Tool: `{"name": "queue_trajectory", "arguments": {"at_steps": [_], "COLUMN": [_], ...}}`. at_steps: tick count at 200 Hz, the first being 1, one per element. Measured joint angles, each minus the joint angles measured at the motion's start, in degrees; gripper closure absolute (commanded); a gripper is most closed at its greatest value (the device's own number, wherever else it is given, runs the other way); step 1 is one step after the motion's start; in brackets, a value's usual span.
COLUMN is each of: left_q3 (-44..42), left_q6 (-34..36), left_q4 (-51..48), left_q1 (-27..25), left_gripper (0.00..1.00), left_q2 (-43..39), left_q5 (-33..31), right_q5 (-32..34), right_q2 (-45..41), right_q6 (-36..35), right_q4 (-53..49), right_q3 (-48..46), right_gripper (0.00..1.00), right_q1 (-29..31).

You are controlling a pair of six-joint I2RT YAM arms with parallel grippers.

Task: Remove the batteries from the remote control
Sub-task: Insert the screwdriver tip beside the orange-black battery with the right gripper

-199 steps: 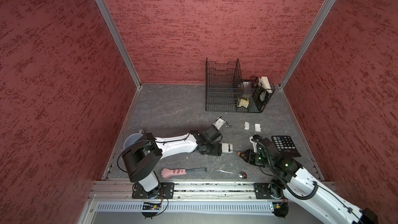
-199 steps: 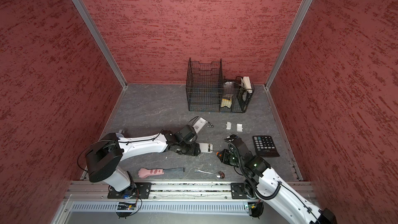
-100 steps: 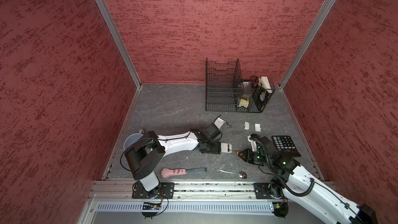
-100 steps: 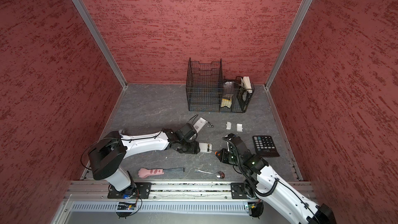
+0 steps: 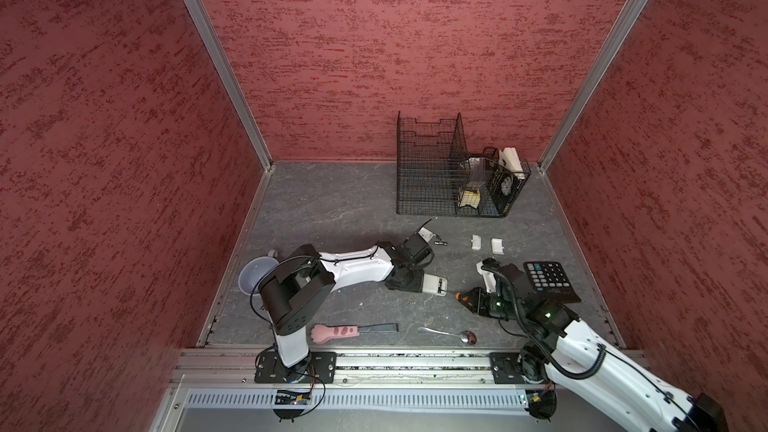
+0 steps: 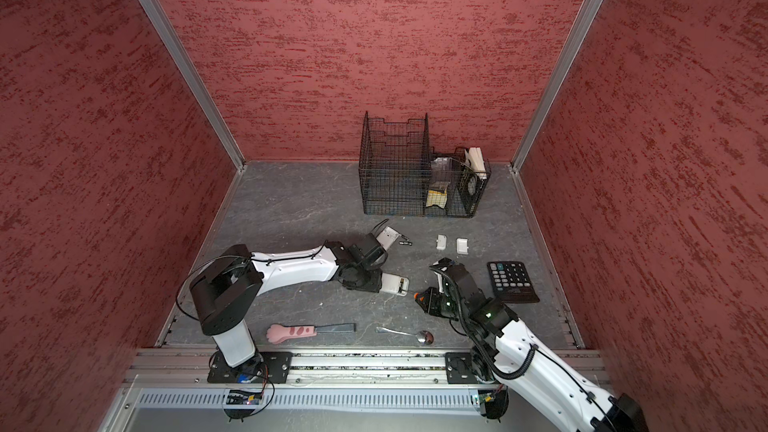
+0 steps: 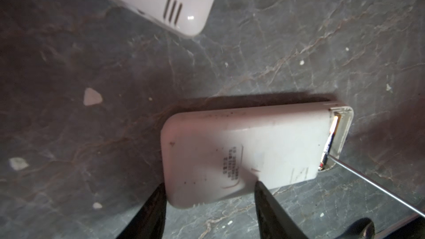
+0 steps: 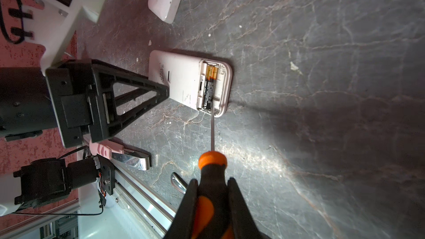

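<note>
While our right end effector [image 8: 212,203] clamps the screwdriver [image 8: 210,180], its tip sits in the remote control [image 8: 181,81].
Two batteries [image 8: 209,86] lie in the uncovered bay; our left end effector [image 7: 208,205], half open, straddles the remote's other end on the tabletop [image 8: 322,88].

No legible text anywhere. Small dark printed lines on the back of the white plastic remote control [image 7: 232,162], too blurred to read. Fine print on the black-and-gold cylindrical batteries [image 8: 210,86], likewise unreadable. Key markings on the black calculator [image 5: 548,280] too small.
</note>
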Motion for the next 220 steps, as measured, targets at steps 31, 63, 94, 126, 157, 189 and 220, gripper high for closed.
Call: {"name": "queue_trajectory", "arguments": {"at_steps": [31,63,94,126,157,189,220], "left_q3": [0.46,1.2,1.9,2.05,2.05,2.05,2.05], "left_q6": [0.07,0.09,0.09,0.09,0.15,0.17,0.17], "left_q4": [-0.59,-1.55,-2.45,-2.64,-2.62,-2.62,-2.62], "left_q1": [-0.04,-0.17,-0.44,-0.72,-0.76,-0.81,-0.83], "left_gripper": [0.42,0.43,0.43,0.43,0.43,0.44,0.44], "left_q2": [0.2,0.68,1.11,1.16,1.16,1.16,1.14], "left_q5": [-0.44,-0.76,-1.33,-1.99,-2.12,-2.23,-2.32], "right_q5": [-0.04,-0.09,-0.09,-0.09,-0.81,-0.87,-0.79], "right_q2": [-0.35,-0.5,-0.48,-0.46,-0.02,0.76,1.27], "right_q6": [-0.13,-0.2,-0.59,-0.83,-0.98,-1.05,-1.11], "right_q4": [0.42,0.68,0.68,0.7,2.32,3.13,3.3], "right_q3": [-0.39,-0.57,-0.57,-0.57,-0.61,-0.72,-0.72], "right_gripper": [1.0,1.0,1.0,1.0,1.0,1.0,1.0], "right_q1": [-0.04,-0.07,-0.07,-0.07,-0.04,-0.11,-0.11]}}
